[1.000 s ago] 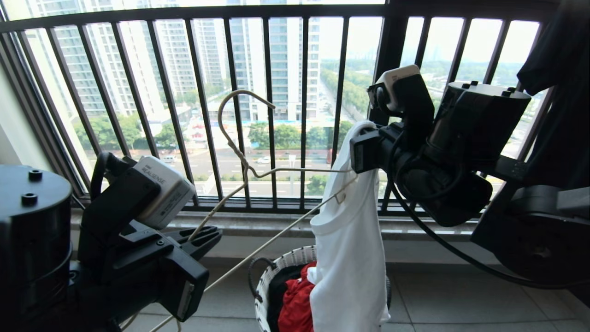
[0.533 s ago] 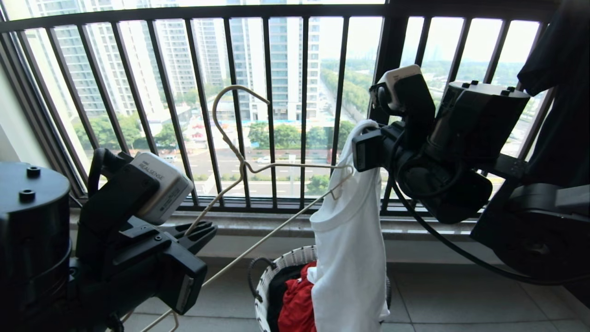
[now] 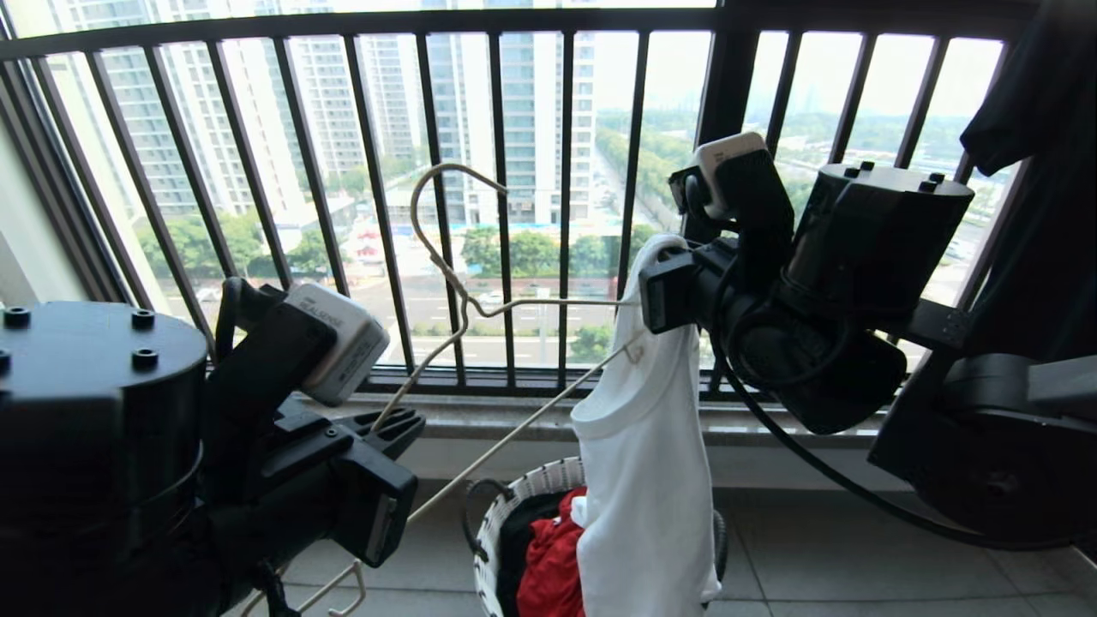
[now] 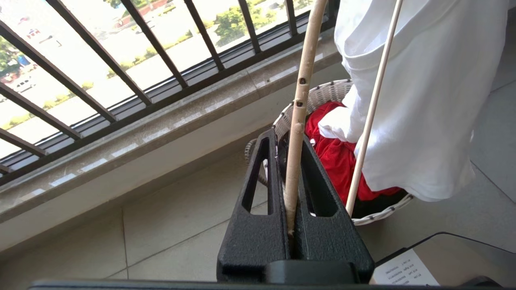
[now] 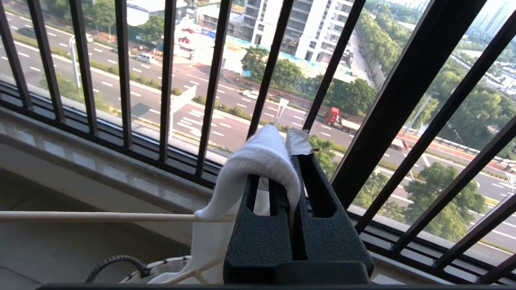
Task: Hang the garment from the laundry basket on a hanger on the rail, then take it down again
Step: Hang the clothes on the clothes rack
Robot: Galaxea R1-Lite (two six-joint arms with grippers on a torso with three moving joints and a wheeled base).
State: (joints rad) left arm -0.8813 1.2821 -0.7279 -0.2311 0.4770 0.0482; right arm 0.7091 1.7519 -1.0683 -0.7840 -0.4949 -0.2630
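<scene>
L gripper (image 4: 291,189) clamped tight on hanger (image 3: 463,300) rod, R gripper (image 5: 292,169) pinching garment (image 3: 643,480) over laundry basket (image 3: 514,506).

The garment (image 3: 647,480), a plain white shirt as seen from here, hangs lengthwise at lower centre of the head view, its top edge pinched in the right hand (image 3: 664,287) and its lower part dropping into the laundry basket (image 3: 523,497). That basket, round, white and woven with a black corded handle, stands on the floor. The hanger (image 3: 463,300), thin and cream-white, lies tilted across centre frame, one arm clamped in the left hand (image 3: 403,428), the other end inside the shirt's opening.
</scene>
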